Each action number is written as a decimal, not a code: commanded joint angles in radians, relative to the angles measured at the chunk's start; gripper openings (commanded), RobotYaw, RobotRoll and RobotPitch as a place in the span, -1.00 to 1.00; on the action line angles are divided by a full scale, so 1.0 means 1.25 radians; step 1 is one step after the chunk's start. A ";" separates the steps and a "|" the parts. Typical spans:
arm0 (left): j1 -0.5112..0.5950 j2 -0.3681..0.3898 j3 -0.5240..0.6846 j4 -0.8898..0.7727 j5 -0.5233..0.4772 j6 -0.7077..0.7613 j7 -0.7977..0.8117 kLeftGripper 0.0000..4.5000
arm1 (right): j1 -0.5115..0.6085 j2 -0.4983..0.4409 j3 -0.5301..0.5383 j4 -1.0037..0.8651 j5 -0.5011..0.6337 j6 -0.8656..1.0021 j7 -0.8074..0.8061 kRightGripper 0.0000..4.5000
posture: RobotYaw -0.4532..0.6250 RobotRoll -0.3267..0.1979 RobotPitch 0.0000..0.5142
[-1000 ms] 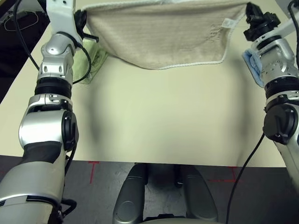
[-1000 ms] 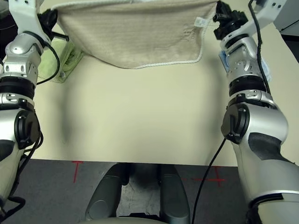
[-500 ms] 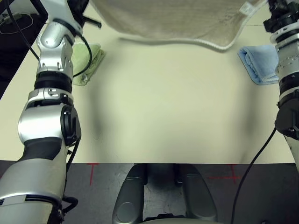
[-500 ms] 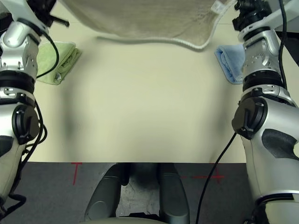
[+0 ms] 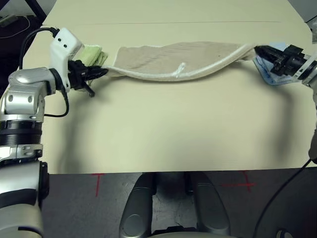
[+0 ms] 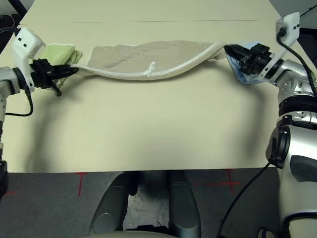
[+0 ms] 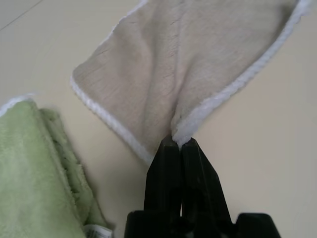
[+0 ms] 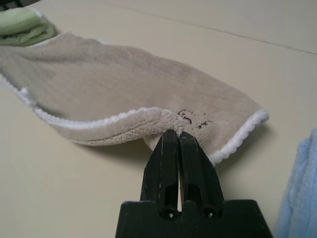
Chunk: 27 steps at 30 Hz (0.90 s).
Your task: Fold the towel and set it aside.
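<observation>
The cream table [image 5: 163, 129] carries the towel [image 5: 173, 59], stretched in a long folded band across its far half, sagging onto the surface. The left gripper [image 5: 101, 72] pinches one end shut beside a green folded towel [image 5: 91, 54]; the right gripper [image 6: 229, 49] is clamped on the other end, just beside a blue folded towel [image 8: 302, 193].

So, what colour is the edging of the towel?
White, around the beige towel; it shows best in the left wrist view.
</observation>
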 commanded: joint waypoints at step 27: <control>0.098 0.207 -0.055 -0.079 -0.060 0.154 -0.260 -1.00 | 0.090 -0.163 0.227 0.032 -0.198 -0.314 0.216 -1.00 | -0.15 0.25 0.19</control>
